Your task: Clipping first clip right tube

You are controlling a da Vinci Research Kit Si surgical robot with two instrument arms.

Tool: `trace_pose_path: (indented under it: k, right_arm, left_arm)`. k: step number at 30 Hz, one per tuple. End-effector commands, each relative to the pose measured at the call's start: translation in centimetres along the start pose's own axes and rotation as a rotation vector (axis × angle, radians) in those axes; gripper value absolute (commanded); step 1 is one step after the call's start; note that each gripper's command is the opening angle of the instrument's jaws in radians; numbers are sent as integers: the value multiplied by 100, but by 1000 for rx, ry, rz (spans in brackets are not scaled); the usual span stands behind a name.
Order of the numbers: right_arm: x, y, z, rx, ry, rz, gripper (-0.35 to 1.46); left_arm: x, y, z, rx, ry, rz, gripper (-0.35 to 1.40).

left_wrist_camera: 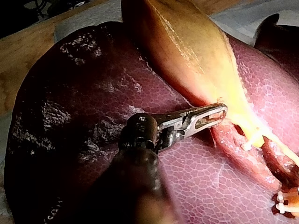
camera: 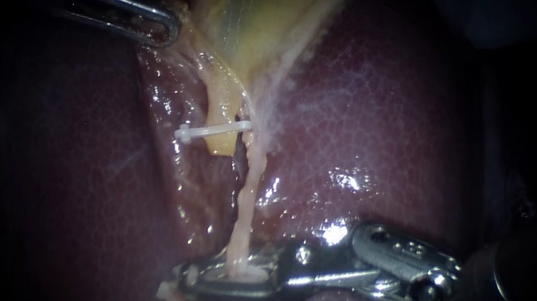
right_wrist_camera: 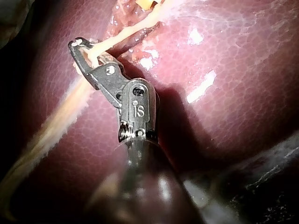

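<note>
Right instrument (camera: 191, 278): jaws open around the pale cream right tube (camera: 247, 198), below the white plastic clip (camera: 209, 133). Left instrument (camera: 169, 26): jaws gripping the yellow gallbladder (camera: 249, 7) above that clip. Step in hand looks like closing the clip. Next probably needs a full squeeze and a straight release.

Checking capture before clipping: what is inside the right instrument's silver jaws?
The pale cream tube crosses between the right instrument's jaws. A whitish clip shows inside; metal hides the dark red liver beneath.

The left instrument (camera: 169, 26) enters from the upper left, jaws closed on the gallbladder (camera: 251, 0) edge. The right instrument (camera: 191, 277) enters from the lower right, jaws open around the right tube (camera: 248, 191).
</note>
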Motion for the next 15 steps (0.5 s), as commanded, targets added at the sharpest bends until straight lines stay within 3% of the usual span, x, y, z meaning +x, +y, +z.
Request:
trace_pose_path:
  k: [1, 15]
  right_arm:
    - [0, 1, 0, 0, 1, 1, -35]
    - [-5, 9, -4, 1, 3, 5, -35]
  left_arm:
    - [0, 0, 0, 0, 0, 0, -35]
    - [0, 0, -1, 0, 0, 0, -35]
